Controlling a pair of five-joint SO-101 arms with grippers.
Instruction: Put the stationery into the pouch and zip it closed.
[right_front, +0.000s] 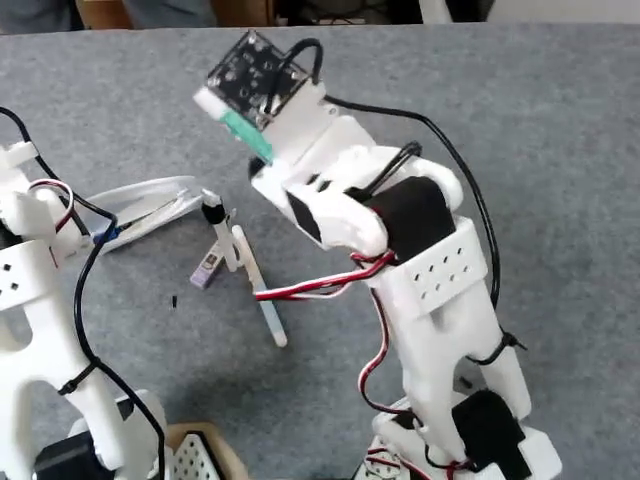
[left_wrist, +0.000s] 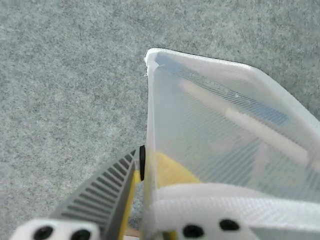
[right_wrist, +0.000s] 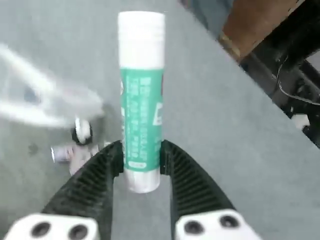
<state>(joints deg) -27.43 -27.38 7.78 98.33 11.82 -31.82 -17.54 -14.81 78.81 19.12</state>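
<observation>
Seeing left hand (left_wrist: 149, 167) at far left of the table (right_front: 560, 110), pinched onto one end of the clear pouch (right_front: 150, 203): ribbed grey finger (left_wrist: 107, 192) against the outside of the wall, other finger behind the plastic. Pouch running rightward from that grip, toward the loose items. Through the wall in the left wrist view: a long white stick and something blue already inside, can't tell exactly what.

Next right, loose on the table just beside the pouch's free end: black-capped marker (right_front: 225, 245), small purple-labelled piece (right_front: 205, 272) touching its lower end, white pen (right_front: 272, 320) lying at a slant just right of the marker. All three outside the pouch.

Further right, right hand (right_wrist: 142, 156) held up off the table, clamped on the glue stick (right_wrist: 141, 95). Green label, white ends, gripped near one end with the rest sticking out past the fingertips. In the high view, green end poking out under the wrist camera board, above the far side of the loose items, near the pouch's free end but apart from it.
</observation>
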